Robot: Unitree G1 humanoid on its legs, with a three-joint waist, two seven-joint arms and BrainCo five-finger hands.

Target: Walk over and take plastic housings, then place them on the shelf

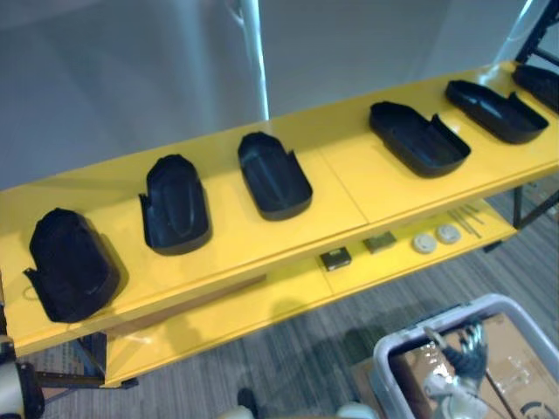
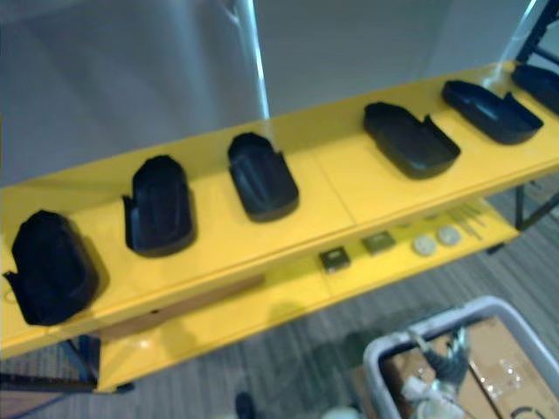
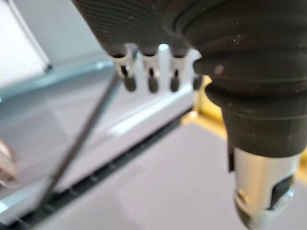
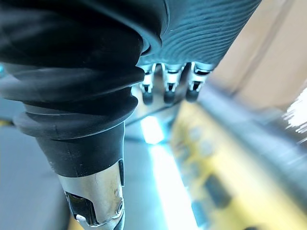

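Several black plastic housings lie in a row, hollow side up, on the top board of a yellow shelf (image 1: 349,179): one at the far left (image 1: 72,262), two near the middle (image 1: 176,205) (image 1: 273,175), and more to the right (image 1: 417,138) (image 1: 493,110). My right hand (image 1: 467,345) hangs low at the front right over a grey bin, fingers relaxed and holding nothing, well short of the shelf. Its fingers (image 4: 165,88) also show straight in the right wrist view. In the left wrist view my left hand (image 3: 151,72) has loose, straight fingers with nothing in them.
A lower yellow board (image 1: 288,301) carries two small dark parts (image 1: 335,257), two white discs (image 1: 424,243) and thin rods. The grey bin (image 1: 454,319) with cardboard boxes (image 1: 515,367) stands on the carpet in front. A grey wall rises behind the shelf.
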